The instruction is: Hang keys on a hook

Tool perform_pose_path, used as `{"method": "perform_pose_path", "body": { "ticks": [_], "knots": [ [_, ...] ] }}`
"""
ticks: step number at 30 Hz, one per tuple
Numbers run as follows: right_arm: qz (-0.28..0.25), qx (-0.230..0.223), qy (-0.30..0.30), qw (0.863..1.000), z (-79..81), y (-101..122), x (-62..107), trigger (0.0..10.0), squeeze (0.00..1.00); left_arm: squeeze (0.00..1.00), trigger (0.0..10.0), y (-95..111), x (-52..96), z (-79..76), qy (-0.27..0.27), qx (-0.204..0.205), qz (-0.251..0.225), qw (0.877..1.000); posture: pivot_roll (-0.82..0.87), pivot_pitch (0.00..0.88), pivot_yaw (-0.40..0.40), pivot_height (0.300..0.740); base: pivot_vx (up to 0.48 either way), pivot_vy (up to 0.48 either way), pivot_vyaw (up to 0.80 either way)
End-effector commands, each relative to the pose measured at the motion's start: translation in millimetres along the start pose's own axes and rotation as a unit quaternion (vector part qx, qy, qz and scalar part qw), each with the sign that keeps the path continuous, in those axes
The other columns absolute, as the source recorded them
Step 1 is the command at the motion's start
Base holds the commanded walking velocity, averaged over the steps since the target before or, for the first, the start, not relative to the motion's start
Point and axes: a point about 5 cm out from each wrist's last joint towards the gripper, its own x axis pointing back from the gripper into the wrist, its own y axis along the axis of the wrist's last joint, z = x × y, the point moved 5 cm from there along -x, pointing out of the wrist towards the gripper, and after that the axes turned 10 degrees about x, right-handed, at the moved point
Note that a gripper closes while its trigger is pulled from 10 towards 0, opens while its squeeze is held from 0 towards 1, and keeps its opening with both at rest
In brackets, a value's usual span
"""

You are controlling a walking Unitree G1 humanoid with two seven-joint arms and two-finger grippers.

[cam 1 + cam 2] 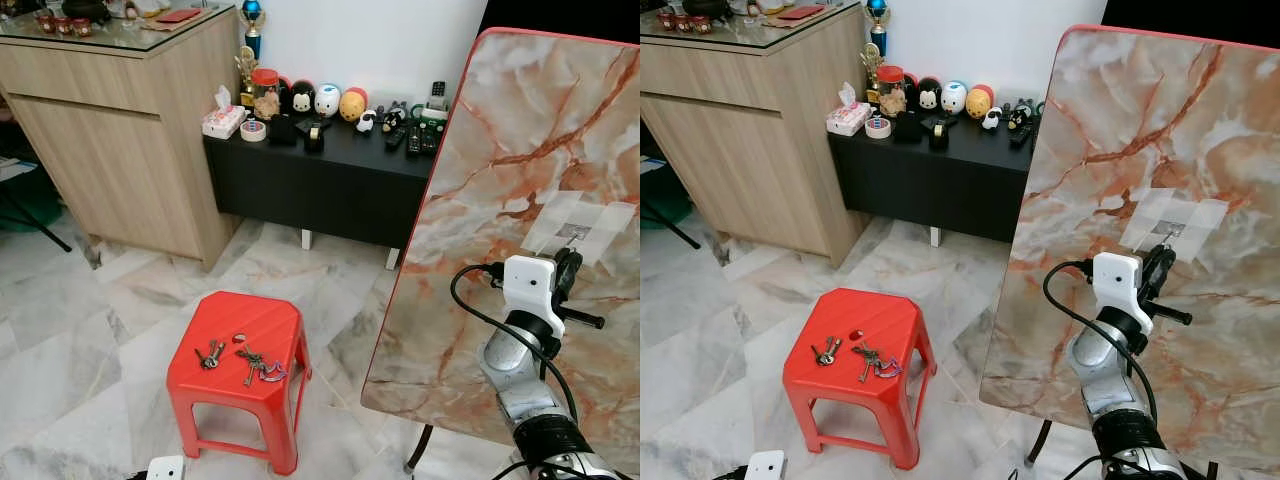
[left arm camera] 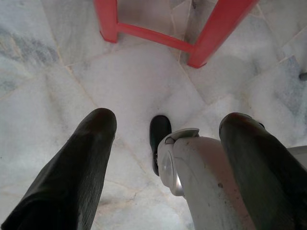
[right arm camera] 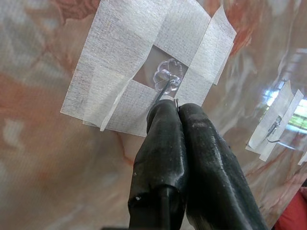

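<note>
A big marble-patterned board (image 1: 530, 180) leans upright on my right, pink and rust veins all over it, and beside it a light wooden cabinet (image 1: 110, 140) and a low black bench (image 1: 320, 175) crowded with little figurines stand against the wall. On the pale marble floor (image 1: 80, 340) sits a red plastic stool (image 1: 238, 345), and there lie two bunches of keys (image 1: 262, 366) on its seat, one near the left edge, the other just beside it toward the middle (a small round hole in the seat is between them).

My right gripper (image 3: 177, 106) is raised against the board, its two black fingers (image 3: 160, 143) pressed tightly together with a thin metal ring just peeking out at the tips. Those tips sit right at a clear plastic hook (image 3: 168, 76), which is fixed to the board under crossed strips of white tape (image 3: 120, 57). A second taped hook (image 3: 276, 129) is stuck further along the board.

My left gripper (image 2: 165, 139) hangs low by the stool's legs, fingers spread wide apart over the floor, holding nothing.
</note>
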Motion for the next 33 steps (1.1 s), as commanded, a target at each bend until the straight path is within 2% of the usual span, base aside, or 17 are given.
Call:
{"method": "perform_pose_path", "body": {
  "ticks": [1, 33],
  "knots": [
    [-0.006, -0.004, -0.006, 1.0, -3.4, 6, -7.3, 10.0, 0.0, 0.0, 10.0, -1, 0.2, 0.1, 0.0, 0.006, 0.001, 1.0, 0.0, 0.0, -0.066, 0.74, 0.0, 0.0, 0.0],
    [0.016, 0.003, 0.028, 0.999, 7.9, 0, -7.4, 10.0, 0.0, 0.0, 10.0, -1, 0.6, 1.7, 0.001, 0.007, 0.001, 1.0, 0.01, 0.0, -0.066, 0.74, 0.0, 0.0, 0.0]
  ]
}}
